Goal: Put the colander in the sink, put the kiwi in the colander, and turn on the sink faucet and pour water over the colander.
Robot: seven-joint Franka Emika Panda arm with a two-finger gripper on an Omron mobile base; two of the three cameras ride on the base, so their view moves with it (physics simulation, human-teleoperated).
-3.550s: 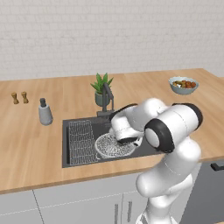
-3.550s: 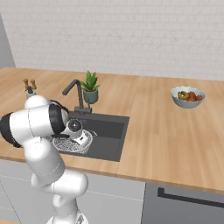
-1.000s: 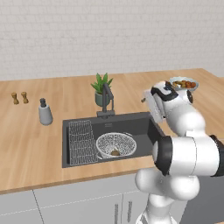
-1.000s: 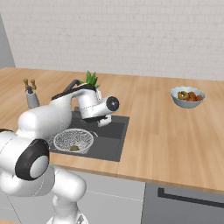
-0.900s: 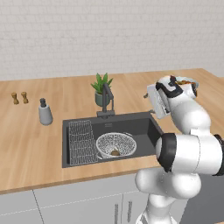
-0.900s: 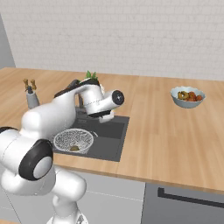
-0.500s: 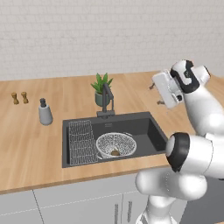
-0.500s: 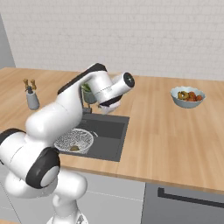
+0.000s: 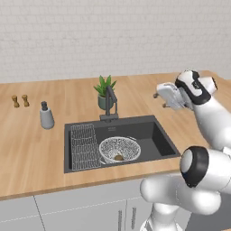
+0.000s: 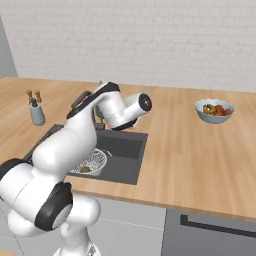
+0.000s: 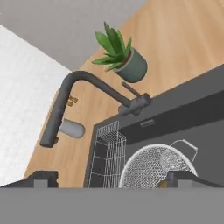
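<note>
Pincer (image 9: 159, 95) open and empty, raised right of sink faucet (image 9: 110, 103); kiwi (image 9: 119, 158) inside colander (image 9: 120, 149) in sink (image 9: 158, 139).

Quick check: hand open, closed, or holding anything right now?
Hand: open and empty, raised above the counter right of the sink.
</note>
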